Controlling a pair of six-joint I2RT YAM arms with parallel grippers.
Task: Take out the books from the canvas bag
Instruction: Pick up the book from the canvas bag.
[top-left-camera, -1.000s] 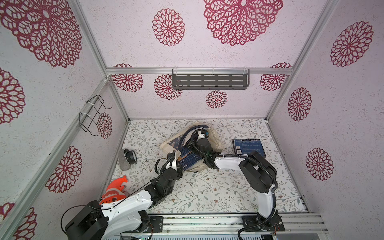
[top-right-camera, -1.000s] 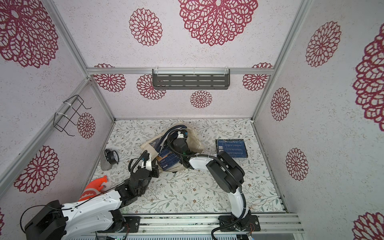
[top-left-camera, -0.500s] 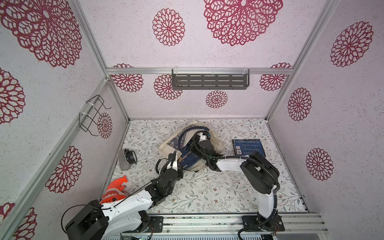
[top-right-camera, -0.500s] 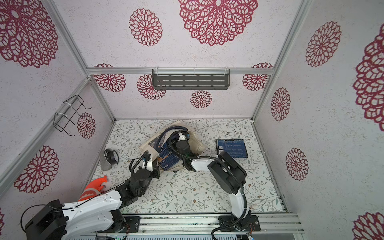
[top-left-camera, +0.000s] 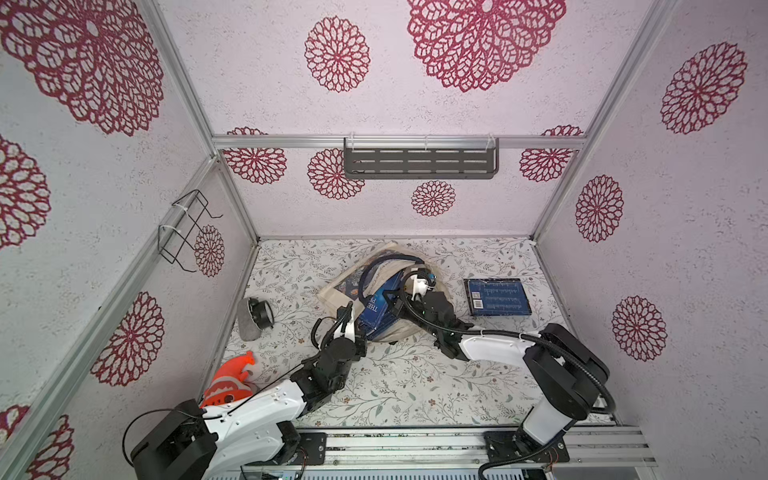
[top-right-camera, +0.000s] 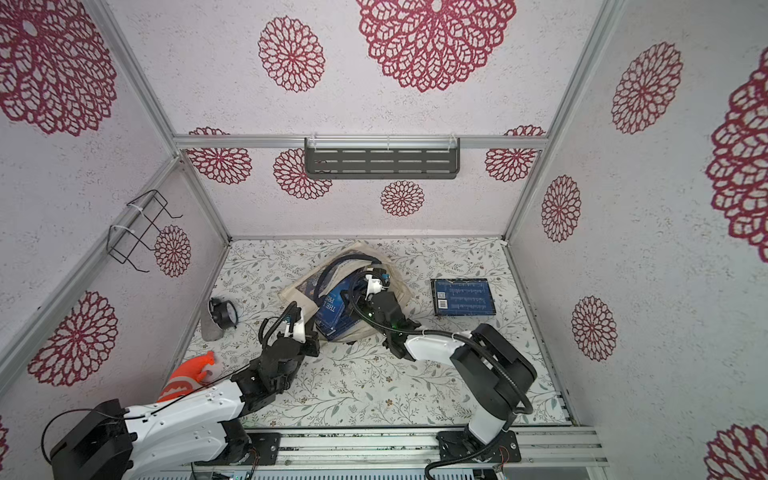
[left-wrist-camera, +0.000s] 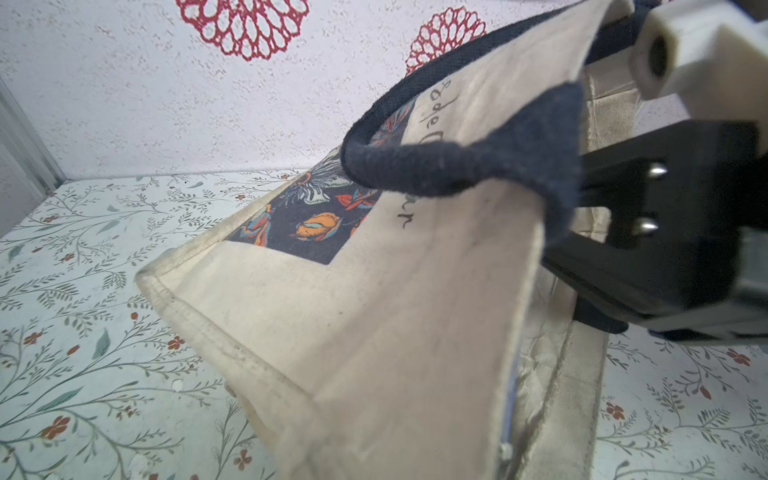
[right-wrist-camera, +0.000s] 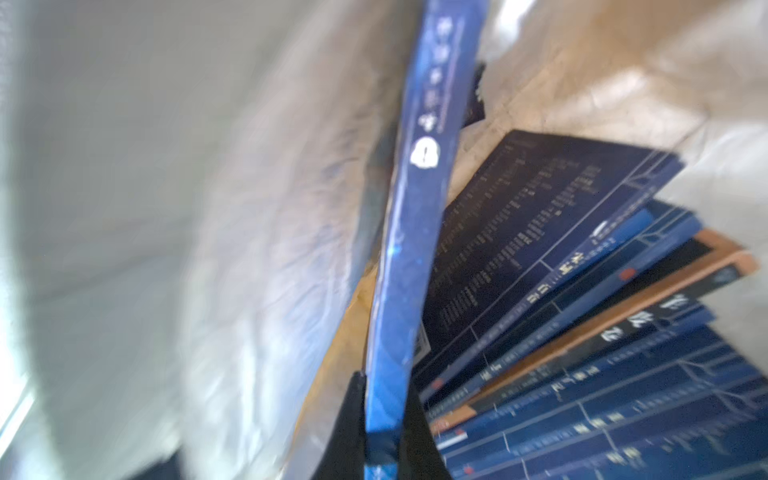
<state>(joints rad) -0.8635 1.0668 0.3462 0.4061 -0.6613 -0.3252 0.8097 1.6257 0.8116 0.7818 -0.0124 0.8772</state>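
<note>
The right gripper has its two dark fingers shut tight on one edge of a thin blue book, which stands on edge inside the bag, just beside the other books that lie fanned against each other deeper in. The bite looks shallow, only a strip of cover between the pads, so the pull is best made along the book's own flat, straight out through the mouth; any sideways twist would likely let it pivot or slip. The left gripper is closed on the bag's rim where the navy strap is sewn on, holding that side of the cloth up off the table. It should hold firm and a little taut against the pull, so that the bag stays put and the mouth does not sag shut around the book. The other strap loops over the opening and could catch a corner, so the book should pass under or beside it. One book lies out on the table well apart from the bag, and the bare patch near it looks a fair place to set this one down.
</note>
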